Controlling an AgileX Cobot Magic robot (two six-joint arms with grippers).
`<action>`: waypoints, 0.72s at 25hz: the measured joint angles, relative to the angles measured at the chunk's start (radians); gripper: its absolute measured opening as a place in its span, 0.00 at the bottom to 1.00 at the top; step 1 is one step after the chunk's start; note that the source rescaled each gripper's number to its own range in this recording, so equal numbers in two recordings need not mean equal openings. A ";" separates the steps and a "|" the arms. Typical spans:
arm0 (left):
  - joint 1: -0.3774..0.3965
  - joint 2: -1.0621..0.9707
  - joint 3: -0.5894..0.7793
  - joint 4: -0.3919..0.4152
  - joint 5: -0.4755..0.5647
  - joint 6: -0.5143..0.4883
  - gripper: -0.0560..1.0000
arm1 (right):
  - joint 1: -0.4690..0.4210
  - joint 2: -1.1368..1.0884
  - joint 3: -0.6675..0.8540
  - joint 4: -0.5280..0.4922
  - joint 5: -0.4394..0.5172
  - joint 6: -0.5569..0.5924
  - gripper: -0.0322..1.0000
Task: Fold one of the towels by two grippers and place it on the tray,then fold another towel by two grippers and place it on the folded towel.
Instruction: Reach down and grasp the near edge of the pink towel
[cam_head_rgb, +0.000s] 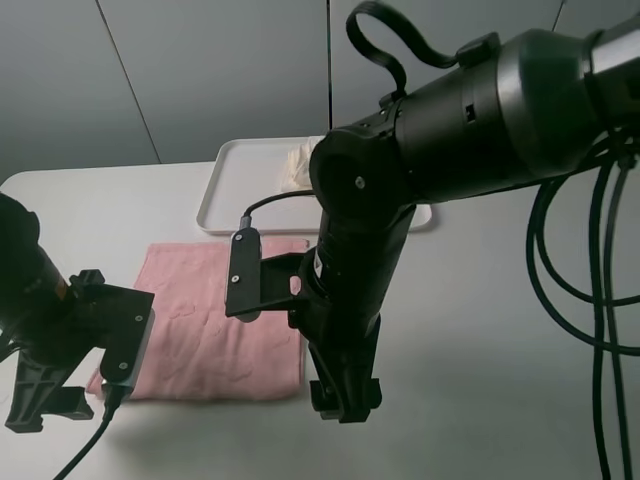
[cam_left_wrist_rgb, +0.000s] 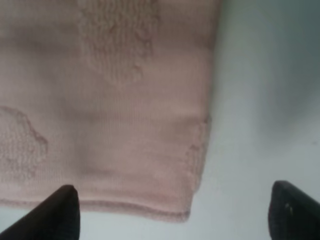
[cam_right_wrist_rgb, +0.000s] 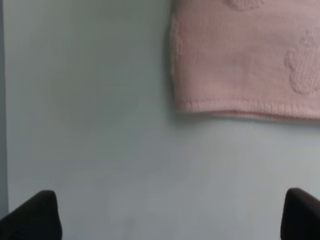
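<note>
- The pale pink towel (cam_head_rgb: 215, 320) lies spread flat on the white table (cam_head_rgb: 500, 330), left of and below the middle of the high camera's view.
- The tray (cam_head_rgb: 240, 175) sits at 12 o'clock from the pink towel, just beyond its far edge.
- The cream-white towel (cam_head_rgb: 298, 165) rests on the tray. Only a lumpy part shows, because the right arm hides the rest.
- The left gripper (cam_head_rgb: 40, 400) hangs at about 8 o'clock from the pink towel's middle, by its near left corner.
- Its wrist camera shows the claw (cam_left_wrist_rgb: 172, 217) spread wide and holding nothing. One fingertip (cam_left_wrist_rgb: 60, 215) overlaps the towel's hem (cam_left_wrist_rgb: 125, 206) and the other is over bare table, with the corner between them. Whether that tip touches the cloth cannot be told.
- The right gripper (cam_head_rgb: 345, 395) hangs at about 4 o'clock from the towel's middle, just past the near right corner.
- Its wrist camera shows this claw (cam_right_wrist_rgb: 170, 217) also wide open and empty. Both fingertips (cam_right_wrist_rgb: 35, 215) are over bare table, and the pink corner (cam_right_wrist_rgb: 185, 102) is clear of them.
- Black cables (cam_head_rgb: 590, 270) loop down at 3 o'clock in the high view.
</note>
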 joint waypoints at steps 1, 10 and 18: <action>0.000 0.015 0.000 -0.003 -0.010 0.000 0.98 | 0.005 0.002 0.000 -0.002 -0.003 0.000 0.95; -0.031 0.107 -0.002 -0.015 -0.057 -0.007 0.98 | 0.021 0.013 -0.019 -0.009 -0.034 0.005 0.95; -0.033 0.102 -0.006 -0.015 -0.055 -0.010 0.98 | 0.022 0.013 -0.021 -0.009 -0.060 0.007 0.94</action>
